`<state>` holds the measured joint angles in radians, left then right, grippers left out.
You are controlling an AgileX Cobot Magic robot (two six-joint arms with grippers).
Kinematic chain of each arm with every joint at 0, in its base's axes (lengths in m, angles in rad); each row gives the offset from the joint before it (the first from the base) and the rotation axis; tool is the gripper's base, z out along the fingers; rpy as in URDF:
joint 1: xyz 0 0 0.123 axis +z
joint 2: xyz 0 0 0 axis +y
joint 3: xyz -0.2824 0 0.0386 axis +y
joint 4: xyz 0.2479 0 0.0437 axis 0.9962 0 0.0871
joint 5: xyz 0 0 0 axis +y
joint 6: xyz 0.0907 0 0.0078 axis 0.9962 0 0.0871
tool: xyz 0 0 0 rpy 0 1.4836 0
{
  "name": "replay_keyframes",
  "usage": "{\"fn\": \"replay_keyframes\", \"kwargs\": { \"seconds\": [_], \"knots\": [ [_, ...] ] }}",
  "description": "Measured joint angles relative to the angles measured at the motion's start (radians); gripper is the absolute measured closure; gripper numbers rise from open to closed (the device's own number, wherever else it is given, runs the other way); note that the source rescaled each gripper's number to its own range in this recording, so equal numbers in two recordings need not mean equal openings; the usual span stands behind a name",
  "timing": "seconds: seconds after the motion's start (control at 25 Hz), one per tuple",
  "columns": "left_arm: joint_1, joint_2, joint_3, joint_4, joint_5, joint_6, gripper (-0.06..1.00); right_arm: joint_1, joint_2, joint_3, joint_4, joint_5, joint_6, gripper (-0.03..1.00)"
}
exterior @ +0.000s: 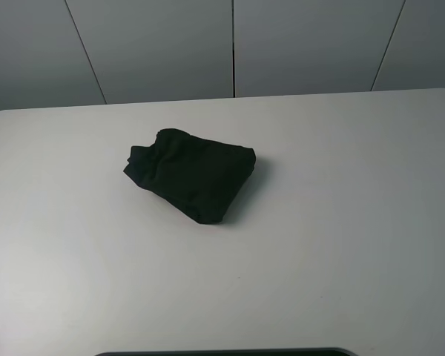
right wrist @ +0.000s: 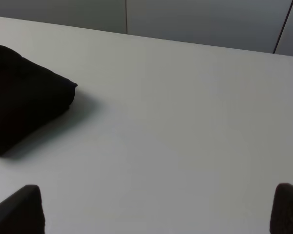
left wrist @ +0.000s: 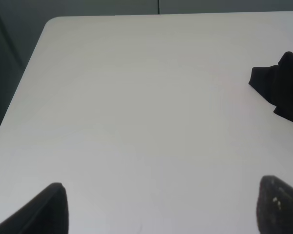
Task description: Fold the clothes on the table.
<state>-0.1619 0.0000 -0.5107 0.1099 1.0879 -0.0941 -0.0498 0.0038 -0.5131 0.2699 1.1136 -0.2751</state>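
left gripper point(left wrist: 161, 207) jaws stand wide apart, nothing between them; only the two dark fingertips show in its wrist view, over bare tabletop. right gripper point(right wrist: 158, 209) the same: jaws fully spread, empty, tips over bare white. neither arm shows in the high view.

table point(exterior: 341, 245): large, smooth, matte white top with rounded far corners, grey wall panels behind. far wider than the garment.

clothes point(exterior: 191, 174): one black bundle, a little left of centre on the table, well apart from both grippers. it lies as a compact, roughly rectangular packet with a rumpled, bunched end on the left and a cleaner, thicker layered edge on the right. no print visible, only plain black cloth. from the right wrist the near corner looks stacked and squared.

my judgement on handling: soft, light, limp cotton; it will sag and drape when lifted and drag a little on the smooth top. low contrast hides the creases, so layer edges are hard to read. i would pinch at the outer corners or hem edge of the top layer, one gripper per side, not the bunched middle.
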Motion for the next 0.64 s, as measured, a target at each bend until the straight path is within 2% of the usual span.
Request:
{"fn": "replay_keyframes", "kwargs": {
  "seconds": [0.64],
  "knots": [
    [0.002,0.000,0.000,-0.004,0.000,0.000,-0.05,0.019,0.000,0.000,0.000,0.000,0.000,-0.03]
  ]
}}
